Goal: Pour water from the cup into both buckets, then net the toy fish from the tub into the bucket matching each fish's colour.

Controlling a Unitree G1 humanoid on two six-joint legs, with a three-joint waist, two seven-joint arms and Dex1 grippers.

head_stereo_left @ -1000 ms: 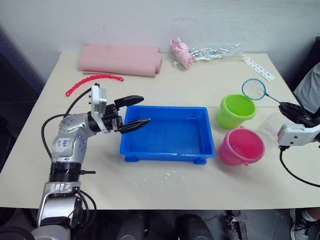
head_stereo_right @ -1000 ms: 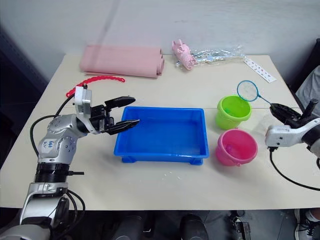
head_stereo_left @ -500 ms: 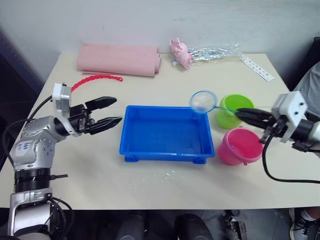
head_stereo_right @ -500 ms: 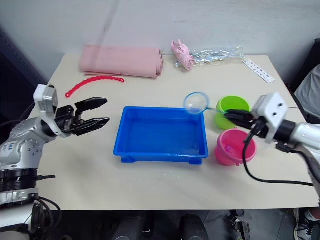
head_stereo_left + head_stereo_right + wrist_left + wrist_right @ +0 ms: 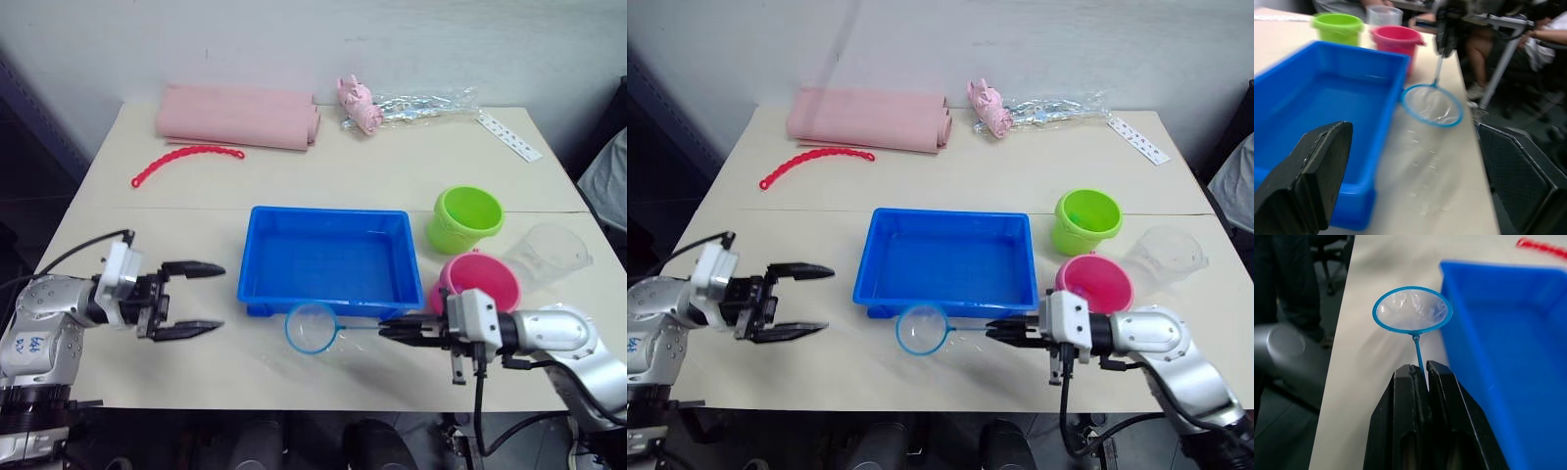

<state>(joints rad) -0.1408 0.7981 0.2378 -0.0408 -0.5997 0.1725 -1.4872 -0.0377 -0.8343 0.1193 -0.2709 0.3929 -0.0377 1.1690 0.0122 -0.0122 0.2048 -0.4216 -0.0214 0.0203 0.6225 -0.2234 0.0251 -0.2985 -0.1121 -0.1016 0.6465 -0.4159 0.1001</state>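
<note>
The blue tub point(image 5: 328, 257) sits mid-table and looks empty; the toy fish are out of view. To its right stand the lime green bucket point(image 5: 464, 217) and the pink bucket point(image 5: 480, 281), with the clear cup point(image 5: 549, 252) beside them. My right gripper point(image 5: 384, 328) is shut on the thin handle of the net, well above the table in front of the pink bucket. The net's blue hoop point(image 5: 312, 327) lies over the table just in front of the tub's near edge. My left gripper point(image 5: 221, 297) is open and empty, left of the tub near the table's front.
A folded pink cloth point(image 5: 235, 116), a red bead chain point(image 5: 186, 157), a pale pink toy point(image 5: 357, 103), a crinkled wrapper point(image 5: 421, 103) and a white strip point(image 5: 507, 134) lie along the back. The left wrist view shows a seated person's legs beyond the table edge.
My right gripper carried the net from above the tub's far right corner down toward the table in front of the tub. My left gripper drew back toward the front left.
</note>
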